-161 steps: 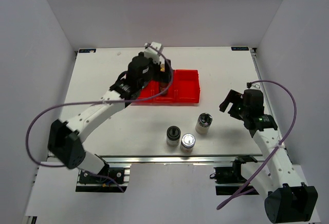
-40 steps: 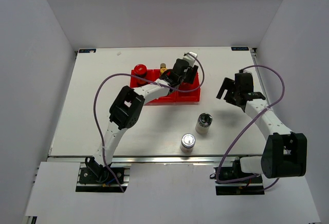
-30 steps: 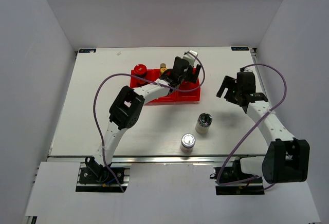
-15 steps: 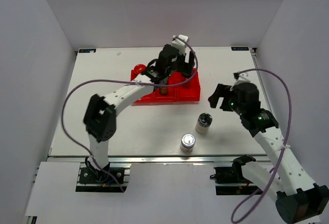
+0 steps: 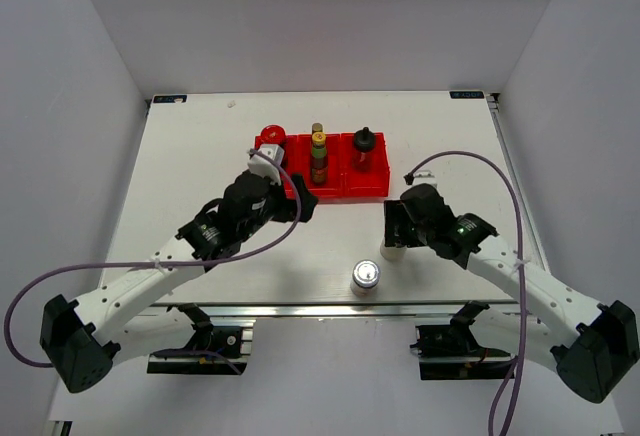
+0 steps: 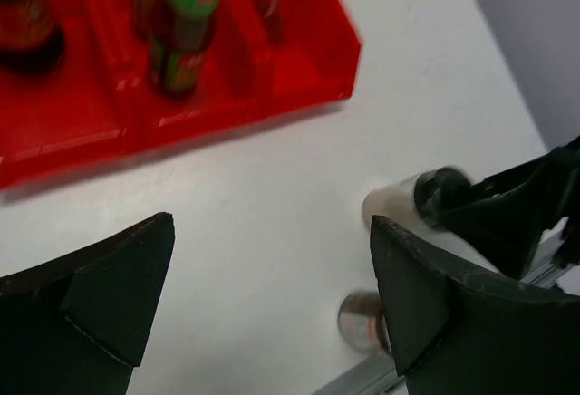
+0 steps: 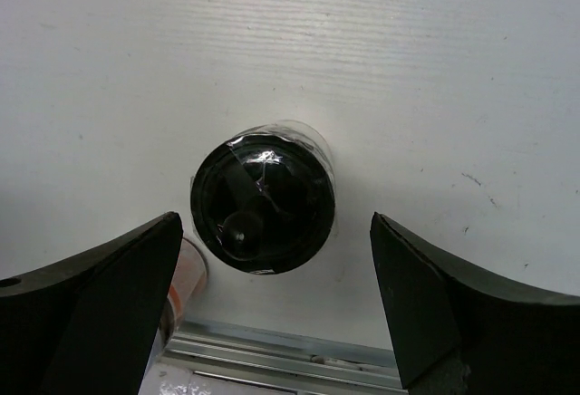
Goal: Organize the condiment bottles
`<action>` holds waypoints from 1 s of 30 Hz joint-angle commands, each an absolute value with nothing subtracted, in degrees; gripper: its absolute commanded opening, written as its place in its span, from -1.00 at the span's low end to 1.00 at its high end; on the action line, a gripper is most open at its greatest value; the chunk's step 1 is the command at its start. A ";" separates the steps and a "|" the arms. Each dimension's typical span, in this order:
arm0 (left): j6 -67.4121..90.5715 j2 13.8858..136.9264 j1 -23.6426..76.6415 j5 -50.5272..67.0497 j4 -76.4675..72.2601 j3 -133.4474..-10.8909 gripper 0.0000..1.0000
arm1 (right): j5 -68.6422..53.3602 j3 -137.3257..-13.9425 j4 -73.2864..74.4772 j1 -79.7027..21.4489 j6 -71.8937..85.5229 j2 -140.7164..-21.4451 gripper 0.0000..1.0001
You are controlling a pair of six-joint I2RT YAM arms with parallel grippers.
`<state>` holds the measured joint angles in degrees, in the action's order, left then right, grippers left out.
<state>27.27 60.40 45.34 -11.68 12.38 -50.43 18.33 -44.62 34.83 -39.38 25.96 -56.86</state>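
White worktop (image 5: 180, 156), one row of three joined red bins (image 5: 345, 194) toward the far side.

Progress, by my reckoning: four of six are binned and two are left, so about two-thirds done.

Bins:
- Left compartment: red-lidded jar (image 5: 270, 139), upright.
- Middle: thin bottle (image 5: 317, 131) at the back, with the yellow-capped bottle (image 5: 319, 158) just in front of it.
- Right: black-lidded jar (image 5: 365, 146), alone.

Left gripper (image 6: 272, 232): spread wide and holding nothing, over bare worktop on the near side of the bins.

Right gripper (image 7: 274, 223): spread wide, looking straight down on the dark-lidded jar (image 7: 263, 209). Its fingers stand either side of the jar with clear gaps. No contact.

Loose items: the dark-lidded jar stands on the worktop in front of the right compartment. The silver-lidded jar (image 5: 365, 276) is nearer the front edge, untouched. The right compartment looks the likeliest home for both.
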 commanded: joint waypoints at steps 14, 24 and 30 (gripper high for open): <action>37.70 49.84 45.26 -16.43 25.40 -39.11 0.96 | 25.58 -43.15 28.04 -42.10 27.86 -64.95 0.50; 37.53 46.93 45.26 -19.69 27.42 -39.64 0.96 | 21.97 -48.06 25.59 -42.10 26.29 -60.48 -0.12; 37.53 47.72 45.26 -20.48 27.42 -38.67 0.96 | 24.07 -58.26 21.01 -42.01 21.19 -66.59 -0.12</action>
